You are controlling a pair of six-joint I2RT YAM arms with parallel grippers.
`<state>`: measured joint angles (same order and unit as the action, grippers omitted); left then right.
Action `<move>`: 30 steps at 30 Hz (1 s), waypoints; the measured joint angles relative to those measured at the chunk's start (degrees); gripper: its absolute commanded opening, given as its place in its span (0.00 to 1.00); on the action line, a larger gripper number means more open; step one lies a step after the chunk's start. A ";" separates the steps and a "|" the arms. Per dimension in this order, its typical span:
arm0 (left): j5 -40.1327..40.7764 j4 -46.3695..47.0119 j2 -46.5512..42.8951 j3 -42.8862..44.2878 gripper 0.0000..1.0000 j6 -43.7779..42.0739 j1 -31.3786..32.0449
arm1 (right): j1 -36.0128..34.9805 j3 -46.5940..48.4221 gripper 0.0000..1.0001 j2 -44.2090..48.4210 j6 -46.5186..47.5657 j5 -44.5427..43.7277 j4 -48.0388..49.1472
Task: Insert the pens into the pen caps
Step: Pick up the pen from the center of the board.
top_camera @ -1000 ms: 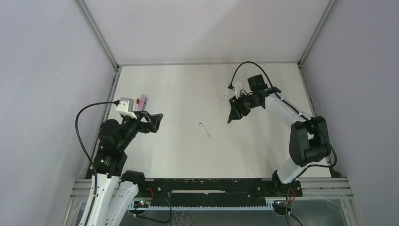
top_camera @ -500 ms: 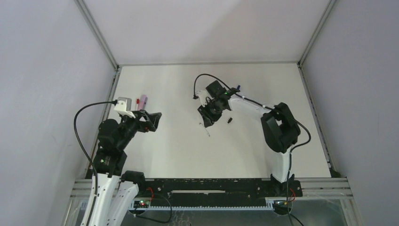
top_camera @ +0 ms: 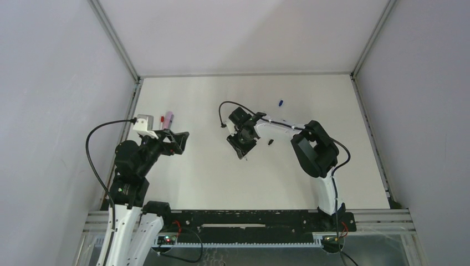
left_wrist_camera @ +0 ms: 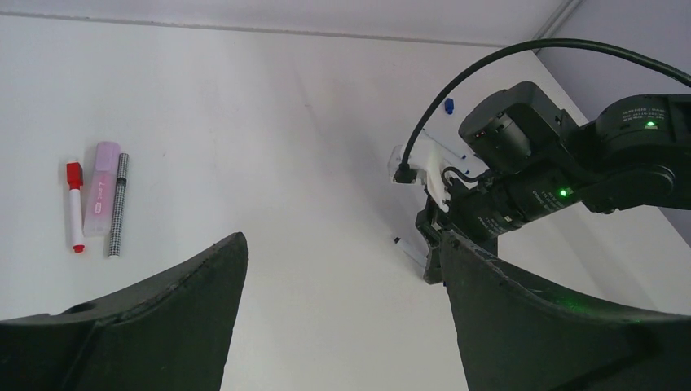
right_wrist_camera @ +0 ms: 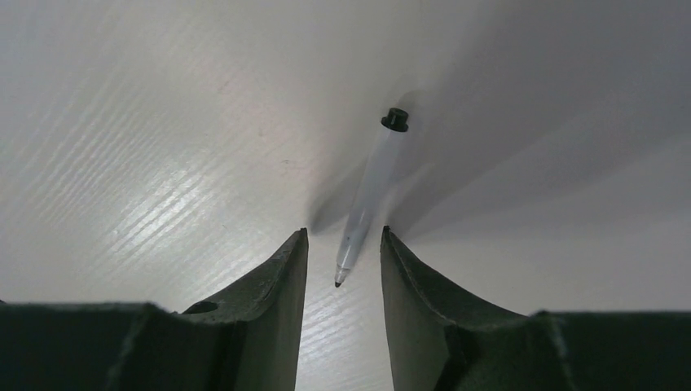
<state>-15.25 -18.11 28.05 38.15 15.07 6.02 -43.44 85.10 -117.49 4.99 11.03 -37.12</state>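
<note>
The white pen [right_wrist_camera: 367, 195] lies uncapped mid-desk [top_camera: 194, 183], its tip between my right tool's [right_wrist_camera: 344, 244] narrowed jaws, not yet gripped. A dark cap [top_camera: 270, 142] waits at its three o'clock and a blue cap [top_camera: 280, 102] at one. The three pens [left_wrist_camera: 99, 187] at nine look capped. My left tool [left_wrist_camera: 341, 244] hangs wide and empty.

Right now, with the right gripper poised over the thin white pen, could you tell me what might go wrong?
1. Only the writing-tip end of the thin white pen lies between the open right gripper; closing there could pivot or flick it rather than hold it squarely.
2. The small dark cap lies close beside that gripper, so a sideways sweep could knock it away.
</note>
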 measured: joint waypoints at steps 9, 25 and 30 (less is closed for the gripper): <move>0.00 0.00 -0.09 0.00 0.90 0.00 -0.20 | -0.55 0.00 0.29 -0.37 -0.26 -4.42 -0.11; -3.02 1.25 -0.66 -1.11 0.92 0.00 -0.22 | -1.81 -1.25 0.00 0.66 2.75 -7.48 0.76; -10.47 5.88 -1.22 -3.32 0.85 1.07 -0.26 | 0.55 -5.66 0.00 6.54 4.09 -1.01 0.07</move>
<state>-25.71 -12.23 26.83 34.83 16.14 5.76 -42.89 79.44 -110.96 9.08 10.02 -37.06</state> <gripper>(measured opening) 0.883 0.017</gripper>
